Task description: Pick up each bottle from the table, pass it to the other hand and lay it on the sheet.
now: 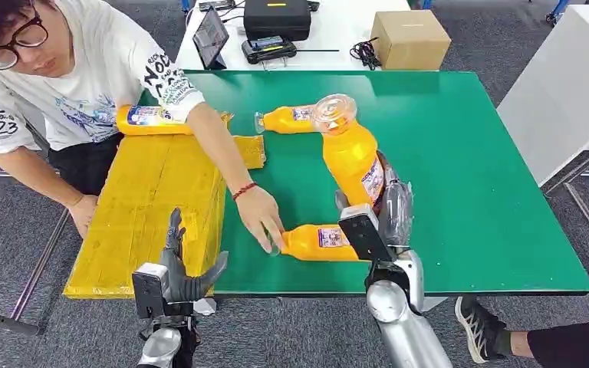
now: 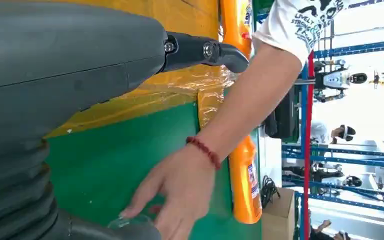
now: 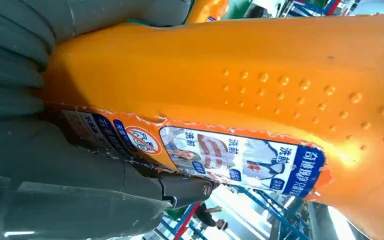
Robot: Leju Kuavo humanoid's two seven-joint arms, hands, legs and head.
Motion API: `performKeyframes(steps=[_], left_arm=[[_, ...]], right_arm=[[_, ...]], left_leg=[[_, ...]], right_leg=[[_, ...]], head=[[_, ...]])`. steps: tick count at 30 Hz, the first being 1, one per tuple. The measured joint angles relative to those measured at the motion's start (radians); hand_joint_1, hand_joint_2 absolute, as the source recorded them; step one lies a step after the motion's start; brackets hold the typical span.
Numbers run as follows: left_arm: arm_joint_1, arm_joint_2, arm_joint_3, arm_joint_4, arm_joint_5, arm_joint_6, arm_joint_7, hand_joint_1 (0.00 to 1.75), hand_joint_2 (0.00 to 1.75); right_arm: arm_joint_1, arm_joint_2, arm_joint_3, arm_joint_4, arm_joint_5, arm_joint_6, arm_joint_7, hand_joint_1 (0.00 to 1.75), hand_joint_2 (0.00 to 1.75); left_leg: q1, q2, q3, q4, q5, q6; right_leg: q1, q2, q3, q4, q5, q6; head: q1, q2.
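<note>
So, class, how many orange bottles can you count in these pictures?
4. One in the right hand, raised; one behind it on the green table; one under the person's hand; one on the yellow sheet.

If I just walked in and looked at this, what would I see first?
First, the big orange plastic bottle with a clear cap, lifted over the green table in the robot's right hand. Next, a person's hand touching another orange bottle lying at the table's near edge. On the left, a yellow sheet holds one more orange bottle at its far end, and the robot's empty left hand waits below.
</note>
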Motion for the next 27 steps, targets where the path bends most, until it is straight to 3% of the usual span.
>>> performKeyframes(steps=[5,8,12,17,19,21,24,27], left_arm=[[0.000,0.000,0.000,0.000,0.002,-0.005,0.001,0.00,1.75],[0.003,0.000,-0.007,-0.011,0.035,-0.047,0.025,0.00,1.75],[0.006,0.000,-0.044,-0.040,0.126,-0.165,0.096,0.00,1.75],[0.006,0.014,-0.122,-0.091,0.256,-0.345,0.169,0.00,1.75],[0.004,0.023,-0.153,-0.106,0.324,-0.436,0.207,0.00,1.75],[-0.006,0.030,-0.194,-0.117,0.365,-0.480,0.228,0.00,1.75],[-0.015,0.035,-0.229,-0.124,0.377,-0.480,0.235,0.00,1.75],[-0.017,0.045,-0.245,-0.124,0.388,-0.478,0.237,0.00,1.75]], right_arm=[[0.001,0.000,-0.001,-0.005,0.000,0.000,-0.003,1.75,1.75],[0.019,0.013,-0.019,-0.022,-0.020,-0.032,-0.064,1.75,1.75],[0.064,0.029,-0.043,-0.053,-0.079,-0.038,-0.155,1.75,1.75],[0.115,0.045,-0.061,-0.030,-0.121,0.058,-0.237,1.75,1.75],[0.118,0.068,-0.045,0.039,-0.054,0.119,-0.261,1.75,1.75],[0.101,0.119,0.013,0.191,0.013,0.090,-0.314,1.75,1.75],[0.097,0.188,0.094,0.359,0.003,0.047,-0.360,1.75,1.75],[0.075,0.200,0.130,0.441,-0.012,0.050,-0.345,1.75,1.75]], left_leg=[[0.000,0.000,0.000,0.000,0.000,0.000],[0.000,-0.001,0.000,0.000,0.000,0.000],[0.000,0.000,0.000,0.000,0.000,0.000],[0.000,0.000,-0.001,0.000,-0.001,0.000],[0.001,0.000,-0.001,-0.001,-0.001,0.000],[0.001,0.005,0.001,-0.001,-0.001,0.000],[0.003,0.003,0.001,-0.001,0.000,-0.001],[0.004,0.003,0.000,-0.001,0.000,-0.001]], right_leg=[[0.000,0.000,0.000,0.000,0.000,0.000],[0.000,0.000,0.000,0.000,0.000,0.000],[0.000,0.000,0.000,0.000,0.000,0.000],[0.000,0.000,0.000,0.000,0.000,0.000],[0.001,0.000,0.000,0.000,0.000,0.000],[0.002,0.003,0.000,0.000,0.000,0.000],[0.003,0.002,-0.001,0.000,-0.001,-0.001],[0.003,0.002,0.000,0.000,-0.001,-0.001]], head=[[0.000,0.000],[0.000,0.000],[0.000,0.000],[0.000,0.000],[0.000,0.000],[0.000,0.000],[-0.001,0.000],[0.000,0.000]])
